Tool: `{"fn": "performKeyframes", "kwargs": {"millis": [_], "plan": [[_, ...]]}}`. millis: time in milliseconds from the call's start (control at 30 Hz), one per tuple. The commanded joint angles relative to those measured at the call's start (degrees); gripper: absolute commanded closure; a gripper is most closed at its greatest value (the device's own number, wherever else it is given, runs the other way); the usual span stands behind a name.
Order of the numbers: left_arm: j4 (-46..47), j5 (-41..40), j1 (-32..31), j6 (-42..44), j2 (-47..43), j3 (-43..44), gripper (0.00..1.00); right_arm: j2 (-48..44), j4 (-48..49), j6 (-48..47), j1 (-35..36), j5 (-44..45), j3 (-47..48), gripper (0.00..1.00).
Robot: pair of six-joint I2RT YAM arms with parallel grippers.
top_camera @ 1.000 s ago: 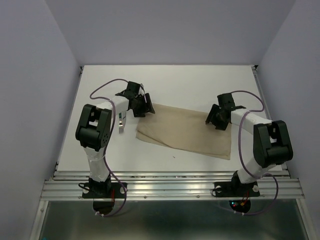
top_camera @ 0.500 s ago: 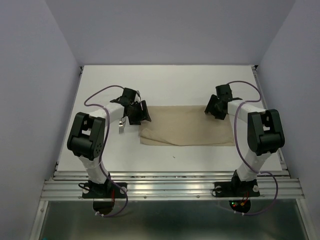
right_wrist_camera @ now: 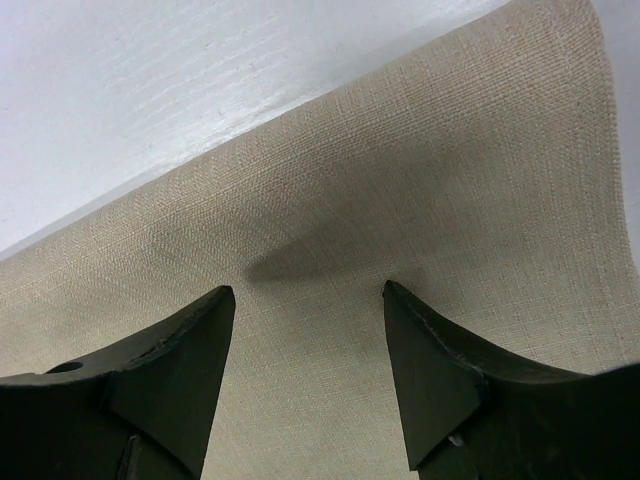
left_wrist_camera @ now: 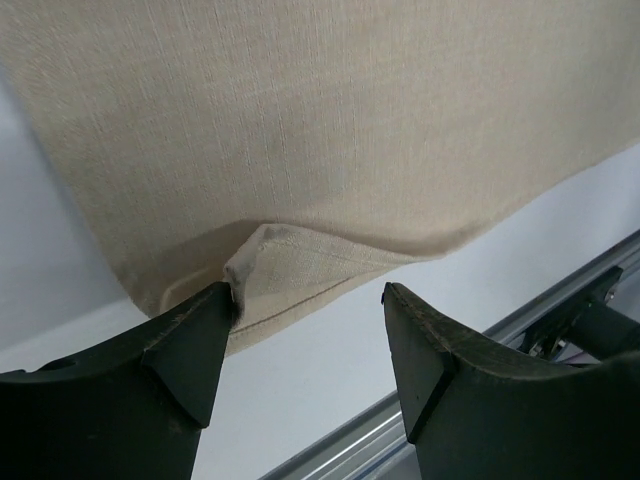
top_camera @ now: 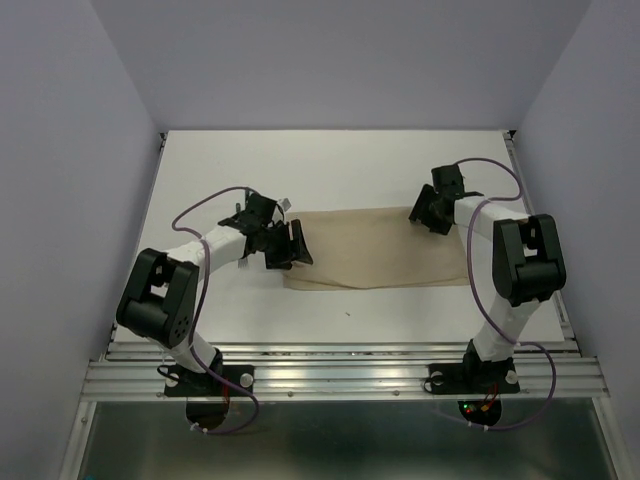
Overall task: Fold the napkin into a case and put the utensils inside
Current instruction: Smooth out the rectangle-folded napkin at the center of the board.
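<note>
The napkin (top_camera: 380, 250) lies folded as a beige oblong across the middle of the white table. My left gripper (top_camera: 288, 246) hovers open at its left end. In the left wrist view the napkin (left_wrist_camera: 330, 130) has its near left corner curled up, and the left fingertip (left_wrist_camera: 205, 320) touches that corner; nothing sits between the jaws of the left gripper (left_wrist_camera: 310, 296). My right gripper (top_camera: 424, 214) is open over the napkin's far right part. The right wrist view shows the right gripper (right_wrist_camera: 310, 292) above flat cloth (right_wrist_camera: 400, 200), holding nothing. The utensils show only partly, behind my left arm.
A metal rail (top_camera: 340, 366) runs along the table's near edge and appears in the left wrist view as the rail (left_wrist_camera: 560, 310). Lilac walls enclose the table (top_camera: 330, 170) on three sides. Purple cables loop above both arms.
The napkin went from a skewed sheet to a straight oblong. My left arm swung outward and its gripper moved toward the near left corner. The right gripper shifted to the far right edge.
</note>
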Motion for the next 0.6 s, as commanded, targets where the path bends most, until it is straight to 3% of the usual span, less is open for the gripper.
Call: {"fn": "performKeyframes", "kwargs": {"millis": [0, 200, 567], "plan": [[0.52, 3.94, -1.05, 0.3, -2.34, -3.25, 0.28, 2.76, -0.95, 0.37, -0.48, -0.31, 0.2, 0.33], [-0.97, 4.38, -1.05, 1.18, -4.28, -4.66, 0.28, 2.68, -1.13, 0.11, -0.48, -0.4, 0.29, 0.33], [-5.98, 1.57, -1.14, 2.85, -5.95, 5.35, 0.28, -0.05, -1.83, -0.95, -0.48, -1.01, -0.24, 0.32]]}}
